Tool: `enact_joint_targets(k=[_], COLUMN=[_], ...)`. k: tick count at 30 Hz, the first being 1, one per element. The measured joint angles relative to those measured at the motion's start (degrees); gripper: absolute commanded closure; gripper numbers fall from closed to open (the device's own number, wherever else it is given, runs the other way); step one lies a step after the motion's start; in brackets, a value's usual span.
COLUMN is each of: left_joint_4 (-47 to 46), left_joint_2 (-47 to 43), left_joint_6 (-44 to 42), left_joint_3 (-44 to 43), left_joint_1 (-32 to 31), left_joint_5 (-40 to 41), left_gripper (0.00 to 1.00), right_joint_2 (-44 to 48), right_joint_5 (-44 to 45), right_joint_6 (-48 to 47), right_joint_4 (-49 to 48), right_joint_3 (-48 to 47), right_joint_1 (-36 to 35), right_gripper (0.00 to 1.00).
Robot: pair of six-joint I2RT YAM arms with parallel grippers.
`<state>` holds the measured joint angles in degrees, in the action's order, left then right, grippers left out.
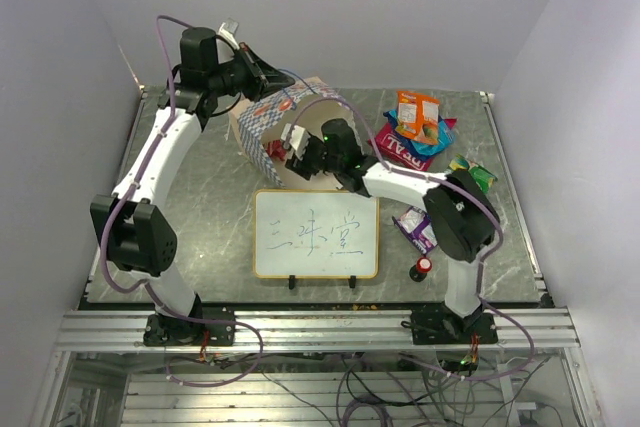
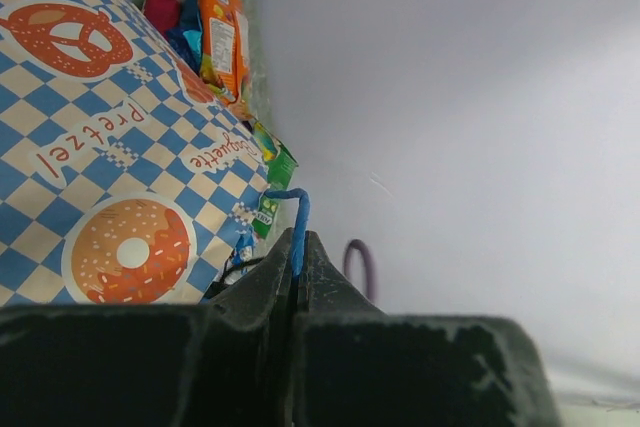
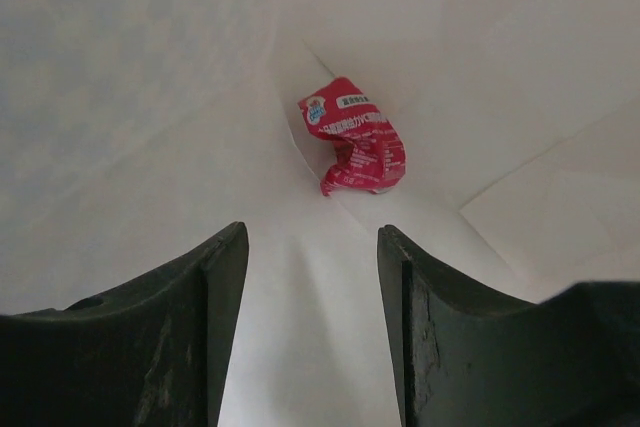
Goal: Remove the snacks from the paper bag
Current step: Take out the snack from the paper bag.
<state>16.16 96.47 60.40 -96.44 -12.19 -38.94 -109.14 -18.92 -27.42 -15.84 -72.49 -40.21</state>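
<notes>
The left gripper (image 2: 298, 249) is pinching the bag (image 1: 262, 132) by its blue cord (image 2: 299, 215), holding it tipped open at the table's (image 1: 210, 197) far edge, so the right gripper (image 3: 312, 247), jaws half spread and empty, is aiming inside at the red wrapper (image 3: 358, 147) deep within.

A table (image 1: 215, 217) with a dark grey, marbled top fills the enclosure. Plain pale walls close it in: a back wall (image 1: 350, 7) beyond the far edge, a left wall (image 1: 50, 147) and a right wall (image 1: 590, 147) (all faintly lilac under soft, even light). A ribbed aluminium rail (image 1: 320, 328) runs along the near edge, with loose cables (image 1: 400, 387) tangled below it.
</notes>
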Motion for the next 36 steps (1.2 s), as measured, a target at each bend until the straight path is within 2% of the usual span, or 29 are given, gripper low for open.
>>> enact_joint_targets(k=[4,7,10,14,24,26,30,34,36], left_joint_4=[0.0,0.0,-0.3,-0.5,0.4,0.5,0.9,0.9,1.1], left_joint_2=[1.2,1.6,1.6,1.6,5.0,5.4,5.6,5.6,5.6], left_joint_6=[0.0,0.0,0.0,0.0,-1.5,-1.5,-1.5,-1.5,-1.6], left_joint_3=[-1.4,-1.7,-1.6,-1.6,-4.2,-4.3,-4.3,-4.3,-4.3], left_joint_1=[0.0,0.0,-0.1,-0.5,-1.2,-1.4,-1.7,-1.7,-1.7], left_joint_5=[-1.2,-1.6,-1.9,-3.0,-5.2,-5.4,-5.7,-5.9,-5.9], left_gripper=[0.93,0.93,0.93,0.93,0.93,0.93,0.93,0.93,0.93], right_joint_2=[-6.6,-12.0,-17.4,-22.2,-30.1,-32.0,-34.4,-34.5,-34.6], right_joint_5=[0.3,-0.5,-2.6,-4.3,-7.8,-7.0,-4.3,-0.8,0.2], right_joint_6=[-4.4,-3.8,-1.9,-0.3,2.2,2.6,3.5,4.1,4.3], right_joint_4=[-1.7,-3.6,-4.7,-5.9,-8.2,-8.2,-8.9,-9.6,-9.6], right_joint_3=[-3.0,-6.5,-11.4,-16.6,-25.0,-26.5,-28.0,-28.1,-28.2], right_joint_1=[0.3,1.0,2.8,4.3,3.8,3.7,3.4,3.5,3.7], right_gripper=[0.41,0.39,0.27,0.22,0.2,0.24,0.37,0.58,0.63])
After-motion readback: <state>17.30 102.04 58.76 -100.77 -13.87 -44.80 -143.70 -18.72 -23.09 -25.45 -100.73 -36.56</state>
